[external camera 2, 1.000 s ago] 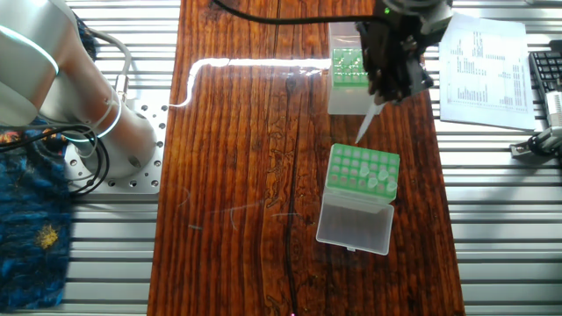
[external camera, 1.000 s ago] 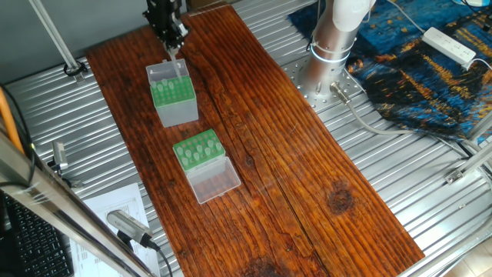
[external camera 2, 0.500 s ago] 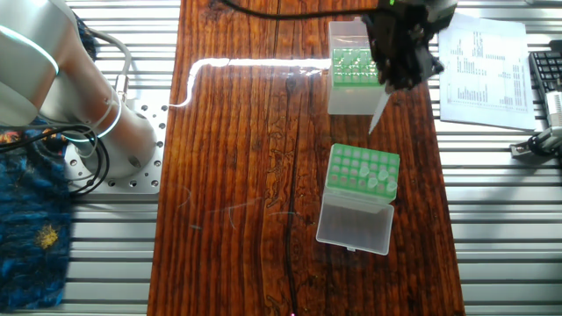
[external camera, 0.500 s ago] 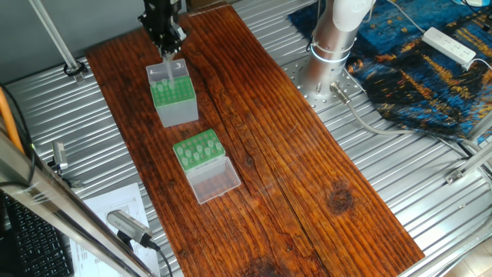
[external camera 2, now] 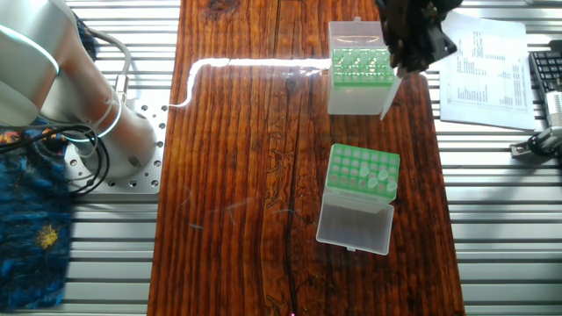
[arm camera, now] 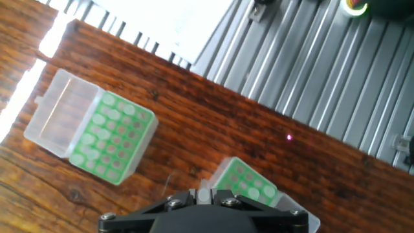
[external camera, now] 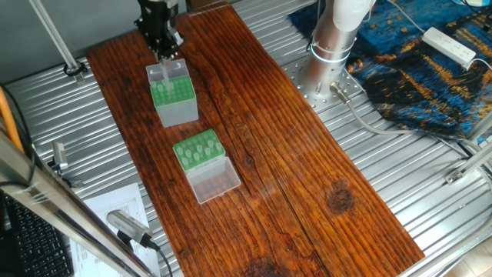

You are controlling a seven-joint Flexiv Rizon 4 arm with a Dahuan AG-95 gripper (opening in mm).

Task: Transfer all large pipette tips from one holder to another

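One large pipette tip [external camera 2: 389,96] hangs point-down, pinched in my gripper [external camera 2: 406,54] beside the tall grey-sided holder [external camera 2: 358,81]; the low green rack [external camera 2: 362,176] lies just beyond that holder.

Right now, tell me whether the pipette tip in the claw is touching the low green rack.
Apart. The other fixed view shows the tip held by the claw beside the taller holder, with bare wood between its point and the rack.

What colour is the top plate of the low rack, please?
Green, on the low rack with its clear lid; clearest in the other fixed view.
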